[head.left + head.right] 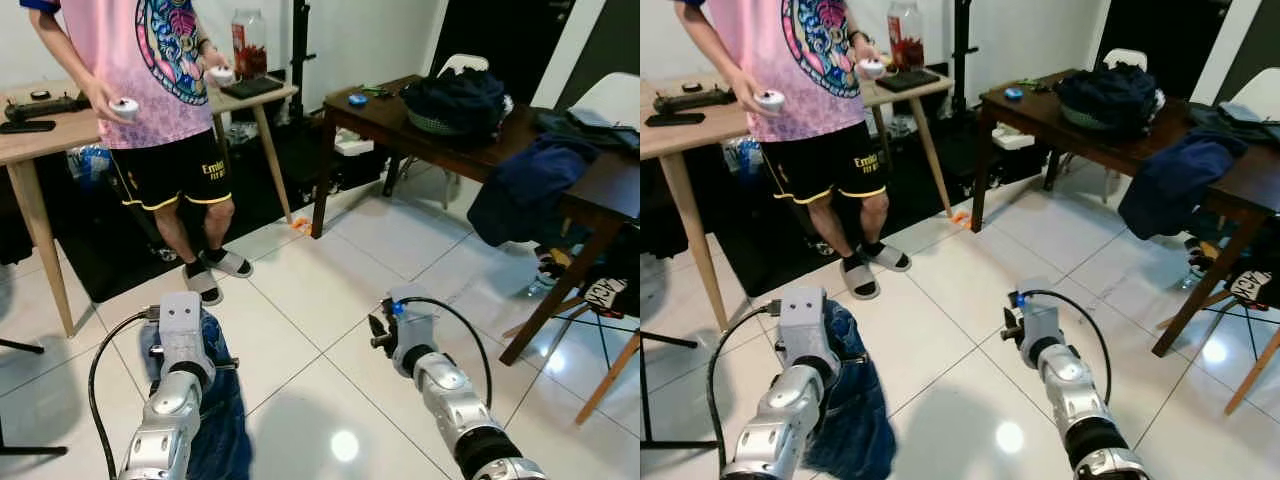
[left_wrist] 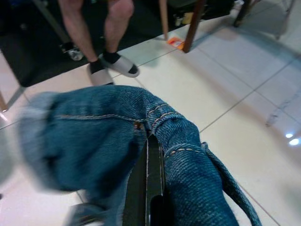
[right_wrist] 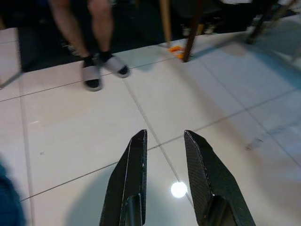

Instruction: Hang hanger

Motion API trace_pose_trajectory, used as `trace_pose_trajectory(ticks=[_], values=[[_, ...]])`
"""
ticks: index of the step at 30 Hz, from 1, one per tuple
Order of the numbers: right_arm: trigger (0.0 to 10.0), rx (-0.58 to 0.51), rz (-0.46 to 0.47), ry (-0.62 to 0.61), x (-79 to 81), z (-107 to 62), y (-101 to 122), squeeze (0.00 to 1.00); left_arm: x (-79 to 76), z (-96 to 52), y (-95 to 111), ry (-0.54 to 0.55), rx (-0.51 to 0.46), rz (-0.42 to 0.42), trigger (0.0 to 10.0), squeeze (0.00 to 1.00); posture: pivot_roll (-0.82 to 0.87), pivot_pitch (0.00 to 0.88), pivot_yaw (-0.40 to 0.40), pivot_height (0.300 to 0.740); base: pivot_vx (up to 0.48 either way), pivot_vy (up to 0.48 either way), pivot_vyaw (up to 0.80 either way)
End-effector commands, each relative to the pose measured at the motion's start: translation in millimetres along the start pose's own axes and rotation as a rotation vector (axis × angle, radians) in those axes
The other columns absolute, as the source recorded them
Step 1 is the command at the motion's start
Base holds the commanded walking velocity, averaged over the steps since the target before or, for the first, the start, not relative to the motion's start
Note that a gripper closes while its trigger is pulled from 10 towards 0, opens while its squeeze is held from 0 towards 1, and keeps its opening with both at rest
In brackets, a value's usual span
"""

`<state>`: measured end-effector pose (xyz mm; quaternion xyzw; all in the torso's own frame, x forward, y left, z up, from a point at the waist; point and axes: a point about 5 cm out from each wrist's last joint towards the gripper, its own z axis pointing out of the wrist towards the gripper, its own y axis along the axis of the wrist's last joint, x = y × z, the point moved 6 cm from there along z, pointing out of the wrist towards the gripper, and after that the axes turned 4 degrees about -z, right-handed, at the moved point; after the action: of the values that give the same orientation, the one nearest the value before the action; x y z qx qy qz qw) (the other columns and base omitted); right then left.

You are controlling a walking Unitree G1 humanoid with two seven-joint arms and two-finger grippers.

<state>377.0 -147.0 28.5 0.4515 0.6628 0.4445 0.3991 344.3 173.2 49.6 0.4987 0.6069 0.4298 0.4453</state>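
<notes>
Jeans [image 2: 108,136] clamped in the left gripper [image 2: 148,155] above the tiled floor [image 1: 330,270].
Right gripper [image 3: 164,141] holds nothing, fingers apart; a person [image 1: 165,90] stands ahead.

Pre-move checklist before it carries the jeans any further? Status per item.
1. Left gripper shut on the jeans: ok, denim bunched around the closed fingers.
2. Hanger in the jeans: cannot tell, only denim shows.
3. Right gripper free: ok, open over bare floor tiles.
4. Path ahead: not ok, a person stands straight ahead on the floor.
5. Jeans off the floor: cannot tell, the fabric hangs low beside the left arm.
6. Hanging rail or hook located: cannot tell, just the dark table and the light table ahead.
</notes>
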Motion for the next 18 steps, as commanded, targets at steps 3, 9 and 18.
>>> trace_pose_trajectory(ticks=[3,9,18], values=[[10.0,0.007,0.018,0.0,-0.1,-1.9,-3.3,0.0,-5.8,1.0,8.2,-0.022,-0.027,-0.004,10.0,0.0,0.02,0.0,-0.076,0.74,0.0,0.0,0.0],[10.0,0.006,0.026,-0.01,-1.6,-2.4,-3.4,0.0,-5.8,2.8,11.4,-0.023,-0.033,0.001,10.0,0.0,0.02,0.0,-0.073,0.74,0.0,0.0,0.0],[10.0,0.005,0.034,-0.013,-2.8,-3.4,-3.6,0.0,-6.5,2.7,11.3,-0.022,-0.041,0.013,10.0,0.0,0.01,0.0,-0.074,0.74,0.0,0.0,0.0]])
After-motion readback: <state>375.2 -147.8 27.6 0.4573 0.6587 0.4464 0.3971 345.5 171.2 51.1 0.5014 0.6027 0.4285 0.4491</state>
